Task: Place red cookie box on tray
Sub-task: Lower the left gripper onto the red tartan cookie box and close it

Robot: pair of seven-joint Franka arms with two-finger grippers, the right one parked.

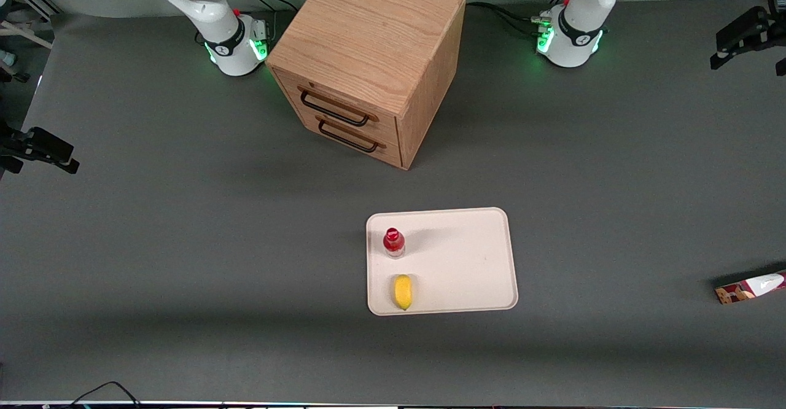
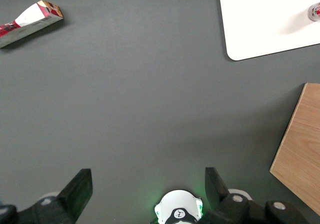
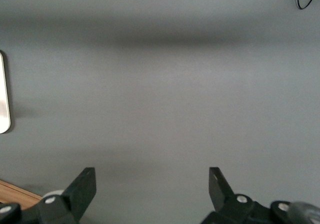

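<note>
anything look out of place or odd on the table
Only the red cookie box: it lies alone at the table's edge toward the working arm's end, well away from the tray. The open gripper hangs high above the table, holding nothing.

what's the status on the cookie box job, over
Gripper high over bare table, jaws open, empty. Red cookie box on the table toward the working arm's end, apart from the tray. Tray holds a red-capped bottle and a yellow fruit; rest bare.
</note>
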